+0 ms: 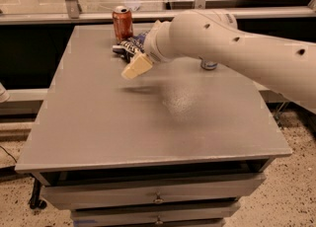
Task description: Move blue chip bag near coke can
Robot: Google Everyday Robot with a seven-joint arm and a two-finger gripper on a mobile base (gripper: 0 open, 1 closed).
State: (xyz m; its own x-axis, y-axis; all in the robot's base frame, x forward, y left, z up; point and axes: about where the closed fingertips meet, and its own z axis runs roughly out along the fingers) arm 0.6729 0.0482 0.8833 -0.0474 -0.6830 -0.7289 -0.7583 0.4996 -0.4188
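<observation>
The coke can (pixel 122 22), orange-red with a silver top, stands upright at the far edge of the grey table (pixel 148 122). The blue chip bag (pixel 129 47), dark navy with white lettering, lies flat on the table just in front and to the right of the can, partly hidden by my arm. My gripper (pixel 136 67) hangs just in front of the bag, slightly above the tabletop, and holds nothing that I can see. The big white arm (pixel 237 48) comes in from the right.
The base of a second can (pixel 209 65) shows under my arm at the right of the table. A glass partition with metal rails (pixel 69 4) runs behind the table. Drawers (pixel 158 199) sit below the front edge.
</observation>
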